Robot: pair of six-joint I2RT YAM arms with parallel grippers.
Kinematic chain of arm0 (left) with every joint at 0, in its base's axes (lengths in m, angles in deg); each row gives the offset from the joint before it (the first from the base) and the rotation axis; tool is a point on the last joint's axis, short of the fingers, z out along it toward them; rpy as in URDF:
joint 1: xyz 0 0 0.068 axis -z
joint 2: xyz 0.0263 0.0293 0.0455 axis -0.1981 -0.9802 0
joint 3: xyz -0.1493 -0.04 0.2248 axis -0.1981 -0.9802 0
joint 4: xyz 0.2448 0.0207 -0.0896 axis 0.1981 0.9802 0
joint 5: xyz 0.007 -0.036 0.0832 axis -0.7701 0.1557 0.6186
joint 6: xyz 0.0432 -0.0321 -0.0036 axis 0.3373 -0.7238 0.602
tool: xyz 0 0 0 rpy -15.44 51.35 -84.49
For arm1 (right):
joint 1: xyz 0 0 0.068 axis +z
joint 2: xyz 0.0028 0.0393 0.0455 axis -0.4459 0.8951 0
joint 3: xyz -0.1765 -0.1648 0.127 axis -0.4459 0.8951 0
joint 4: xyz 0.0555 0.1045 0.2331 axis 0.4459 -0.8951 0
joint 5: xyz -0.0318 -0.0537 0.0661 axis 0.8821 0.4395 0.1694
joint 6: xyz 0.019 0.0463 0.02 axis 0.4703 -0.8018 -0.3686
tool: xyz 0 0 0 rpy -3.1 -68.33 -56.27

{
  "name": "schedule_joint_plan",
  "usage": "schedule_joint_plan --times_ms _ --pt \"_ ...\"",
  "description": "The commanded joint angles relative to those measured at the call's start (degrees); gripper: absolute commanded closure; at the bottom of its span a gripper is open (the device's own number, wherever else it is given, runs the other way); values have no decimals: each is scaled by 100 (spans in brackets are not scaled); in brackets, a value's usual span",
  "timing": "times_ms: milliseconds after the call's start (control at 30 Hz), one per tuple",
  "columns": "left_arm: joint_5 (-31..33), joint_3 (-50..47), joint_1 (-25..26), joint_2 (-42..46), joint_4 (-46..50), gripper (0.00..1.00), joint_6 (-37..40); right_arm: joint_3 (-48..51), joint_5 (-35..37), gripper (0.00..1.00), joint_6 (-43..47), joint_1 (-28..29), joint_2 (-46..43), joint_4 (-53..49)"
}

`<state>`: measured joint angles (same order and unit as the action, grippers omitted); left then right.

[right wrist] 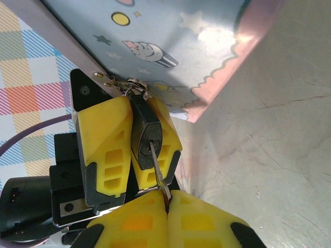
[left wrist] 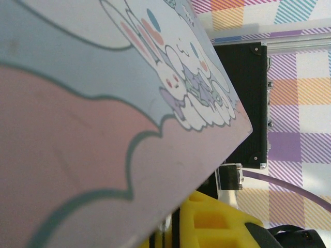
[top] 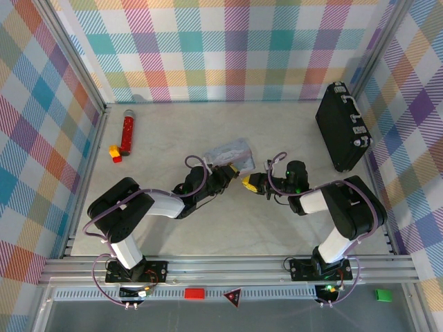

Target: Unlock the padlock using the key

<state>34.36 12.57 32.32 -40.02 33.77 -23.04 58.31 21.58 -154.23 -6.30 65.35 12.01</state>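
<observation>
Right wrist: key (right wrist: 155, 164) in padlock (right wrist: 146, 132) keyhole (overhead: box (top: 229, 151) alongside)

The black-and-white left arm (top: 149, 204) and right arm (top: 336, 200) bend inward, tips nearly meeting.
The yellow-fingered left gripper (top: 227, 171) clamps a small dark padlock (right wrist: 146, 137); the yellow-fingered right gripper (top: 248, 182) pinches a thin silvery key (right wrist: 156, 168).
</observation>
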Motion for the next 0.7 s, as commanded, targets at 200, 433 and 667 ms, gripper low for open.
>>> schedule_joint_plan --times_ms 200,433,667 --pt "-1225 190 460 122 -156 97 80 -381 356 100 168 -110 -183 40" --pt "-1392 295 508 153 -52 98 151 -451 318 100 323 -191 -182 -159" --pt "-1380 324 552 167 20 98 195 -412 289 100 150 -183 -136 79"
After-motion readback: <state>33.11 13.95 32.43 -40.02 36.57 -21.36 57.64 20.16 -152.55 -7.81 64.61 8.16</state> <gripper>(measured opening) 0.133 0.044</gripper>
